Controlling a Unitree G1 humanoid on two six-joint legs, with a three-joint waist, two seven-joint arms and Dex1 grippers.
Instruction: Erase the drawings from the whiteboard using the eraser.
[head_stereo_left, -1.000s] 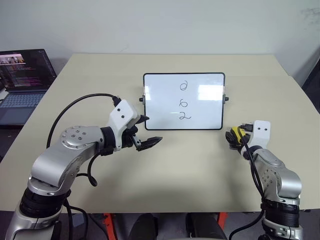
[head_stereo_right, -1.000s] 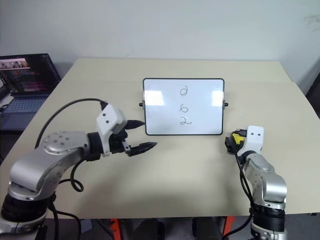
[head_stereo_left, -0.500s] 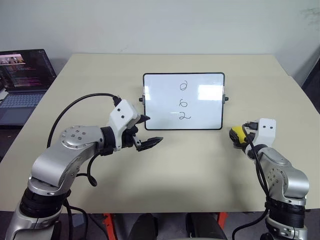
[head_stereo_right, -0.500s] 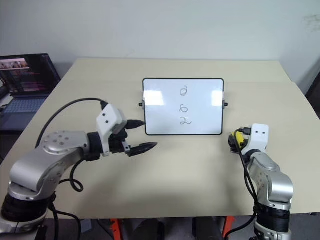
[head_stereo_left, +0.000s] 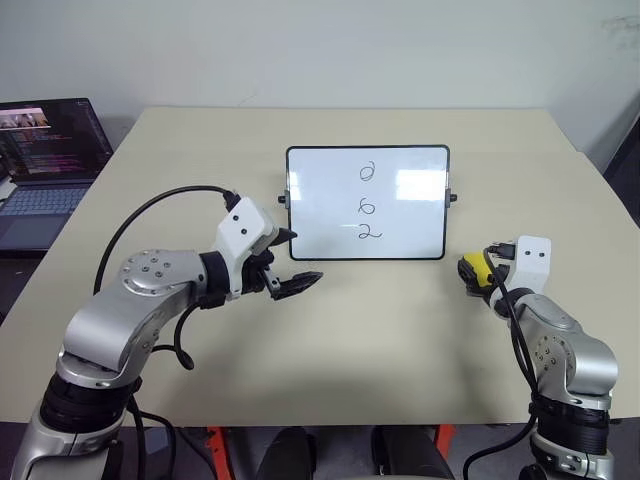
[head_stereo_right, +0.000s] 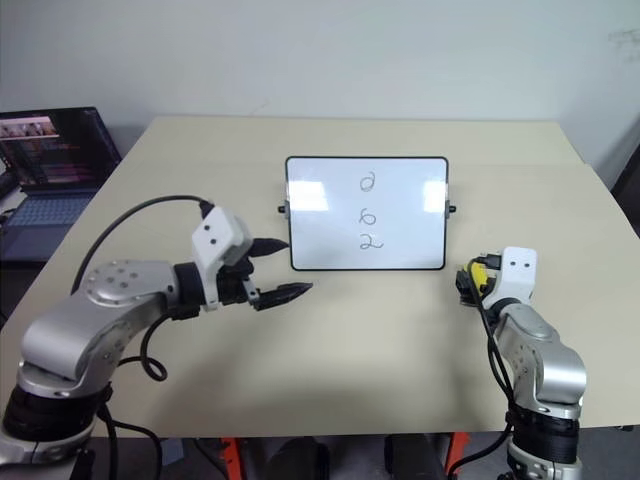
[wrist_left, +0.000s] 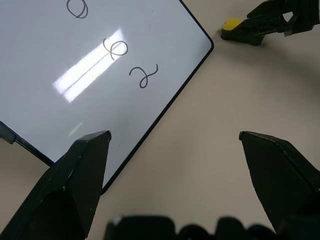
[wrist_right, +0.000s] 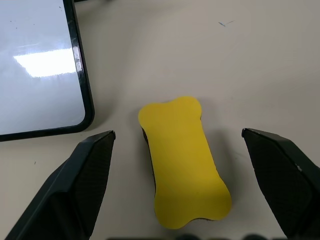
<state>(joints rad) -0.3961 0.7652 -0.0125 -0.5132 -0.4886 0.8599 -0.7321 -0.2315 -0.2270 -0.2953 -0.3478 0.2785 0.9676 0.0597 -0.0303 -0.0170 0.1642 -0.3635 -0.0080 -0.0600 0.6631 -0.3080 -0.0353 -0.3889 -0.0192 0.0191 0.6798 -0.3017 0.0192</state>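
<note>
The whiteboard (head_stereo_left: 400, 215) stands propped at the table's middle, with the drawings (head_stereo_left: 367, 206) in a column on it: three black squiggles. The yellow eraser (wrist_right: 182, 160) lies flat on the table just off the board's lower right corner. My right gripper (wrist_right: 178, 132) is open, one finger on each side of the eraser and neither touching it. That gripper (head_stereo_left: 478, 272) also shows in the head view. My left gripper (head_stereo_left: 300, 258) is open and empty. It hovers at the board's lower left corner, pointing towards the board (wrist_left: 50, 60).
An open laptop (head_stereo_left: 45, 160) sits off the table's far left edge. Bare beige table (head_stereo_left: 380, 330) lies in front of the board between my arms. A black cable (head_stereo_left: 150, 215) loops over my left forearm.
My right arm has edged very slightly to the right, its gripper still open around the eraser. The left arm, board and drawings look the same.
</note>
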